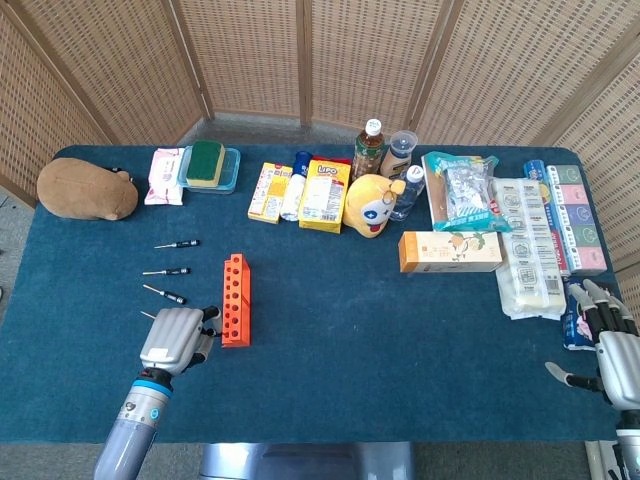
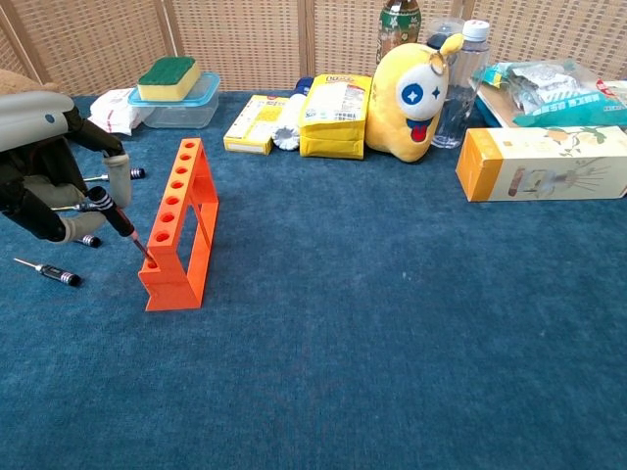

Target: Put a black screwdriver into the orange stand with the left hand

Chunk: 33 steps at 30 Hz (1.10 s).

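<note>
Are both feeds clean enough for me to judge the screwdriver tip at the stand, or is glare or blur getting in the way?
Chest view: even light, no glare, sharp; the black screwdriver in the left hand slants to the nearest hole of the orange stand, tip readable. Head view: sharp too, but the left hand covers the tool, so the tip cannot be judged there.

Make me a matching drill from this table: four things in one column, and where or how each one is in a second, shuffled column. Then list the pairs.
Things:
1. black screwdriver
2. green sponge
3. yellow plush toy
4. right hand

Places or states:
A. on top of the clear lidded box
B. beside the water bottle
C. held tilted by the left hand, tip at the end hole of the orange stand
D. empty, fingers apart, at the table's near right corner

Pairs: 1-C, 2-A, 3-B, 4-D
</note>
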Each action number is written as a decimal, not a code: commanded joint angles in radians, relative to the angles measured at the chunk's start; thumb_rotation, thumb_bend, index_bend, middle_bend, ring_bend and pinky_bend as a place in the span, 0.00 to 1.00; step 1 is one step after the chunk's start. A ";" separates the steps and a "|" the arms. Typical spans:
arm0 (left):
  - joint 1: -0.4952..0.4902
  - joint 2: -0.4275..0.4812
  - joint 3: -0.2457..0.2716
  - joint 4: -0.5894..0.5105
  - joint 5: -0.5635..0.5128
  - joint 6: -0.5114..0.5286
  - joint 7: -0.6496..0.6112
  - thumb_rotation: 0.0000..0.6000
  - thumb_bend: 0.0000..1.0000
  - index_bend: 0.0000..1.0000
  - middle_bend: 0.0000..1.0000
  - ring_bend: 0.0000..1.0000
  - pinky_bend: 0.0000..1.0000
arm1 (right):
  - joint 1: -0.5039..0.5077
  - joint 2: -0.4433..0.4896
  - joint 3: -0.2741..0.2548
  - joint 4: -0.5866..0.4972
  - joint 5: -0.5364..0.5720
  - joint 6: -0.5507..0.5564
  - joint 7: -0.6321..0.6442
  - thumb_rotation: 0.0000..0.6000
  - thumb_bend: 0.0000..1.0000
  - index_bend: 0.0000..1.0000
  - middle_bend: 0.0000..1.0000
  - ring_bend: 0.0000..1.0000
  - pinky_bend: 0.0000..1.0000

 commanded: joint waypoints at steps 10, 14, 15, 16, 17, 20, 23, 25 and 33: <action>-0.006 0.000 0.004 0.002 -0.006 0.008 0.004 1.00 0.41 0.52 1.00 1.00 1.00 | 0.001 0.000 -0.001 -0.001 -0.001 -0.001 0.001 1.00 0.00 0.00 0.01 0.07 0.00; -0.012 0.002 0.008 -0.001 -0.021 0.006 0.020 1.00 0.40 0.52 1.00 1.00 1.00 | 0.001 0.000 -0.001 -0.001 -0.002 -0.002 0.000 1.00 0.00 0.00 0.01 0.07 0.00; -0.014 0.001 0.009 -0.001 -0.026 0.007 0.025 1.00 0.39 0.52 1.00 1.00 1.00 | 0.001 0.000 -0.001 -0.001 -0.002 -0.002 -0.001 1.00 0.00 0.00 0.01 0.07 0.00; -0.016 0.000 0.011 0.001 -0.033 0.006 0.030 1.00 0.39 0.52 1.00 1.00 1.00 | 0.000 0.000 -0.001 -0.001 -0.002 -0.001 0.000 1.00 0.00 0.00 0.01 0.07 0.00; -0.018 -0.002 0.011 0.002 -0.037 0.007 0.034 1.00 0.38 0.50 1.00 1.00 1.00 | 0.000 0.001 -0.001 -0.001 -0.002 0.000 0.001 1.00 0.00 0.00 0.01 0.07 0.00; -0.021 -0.009 0.008 0.005 -0.049 0.015 0.041 1.00 0.38 0.43 1.00 1.00 1.00 | 0.000 0.002 -0.001 -0.001 -0.002 0.000 0.003 1.00 0.00 0.00 0.01 0.07 0.00; -0.022 -0.015 0.002 0.008 -0.053 0.025 0.040 1.00 0.38 0.39 1.00 1.00 1.00 | 0.000 0.002 -0.001 -0.001 -0.002 0.000 0.004 1.00 0.00 0.00 0.01 0.07 0.00; -0.022 -0.019 0.000 0.011 -0.051 0.032 0.038 1.00 0.38 0.37 1.00 1.00 1.00 | 0.000 0.002 -0.001 -0.001 -0.003 0.001 0.005 1.00 0.00 0.00 0.01 0.07 0.00; -0.020 -0.022 0.003 0.015 -0.028 0.032 0.016 1.00 0.38 0.30 1.00 1.00 1.00 | 0.000 0.003 0.000 -0.001 -0.002 -0.001 0.006 1.00 0.00 0.00 0.01 0.07 0.00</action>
